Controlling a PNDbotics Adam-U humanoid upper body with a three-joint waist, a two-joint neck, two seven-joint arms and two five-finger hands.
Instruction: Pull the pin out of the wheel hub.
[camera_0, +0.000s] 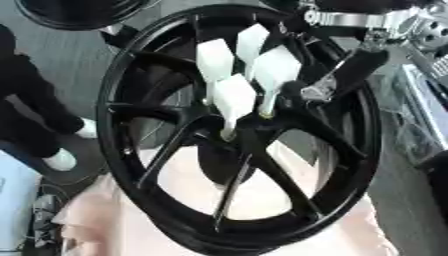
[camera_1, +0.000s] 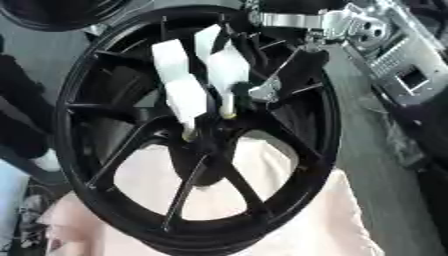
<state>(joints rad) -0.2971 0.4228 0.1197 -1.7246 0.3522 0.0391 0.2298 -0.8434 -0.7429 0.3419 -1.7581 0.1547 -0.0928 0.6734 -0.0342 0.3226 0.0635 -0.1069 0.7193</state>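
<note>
Right hand (camera_0: 337, 82) enters from upper right, partly cut off; finger state cannot be told. Just left of it, white pins (camera_0: 234, 97) seated in black wheel hub (camera_0: 241, 132). Pin tips hard to make out.

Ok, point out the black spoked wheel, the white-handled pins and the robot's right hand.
Black spoked wheel (camera_0: 144, 172): left eye view, lower-left spoke.
White-handled pins (camera_0: 234, 96): left eye view, front pin's white handle.
Right hand (camera_0: 350, 75): left eye view, black fingers by the hub.
</note>
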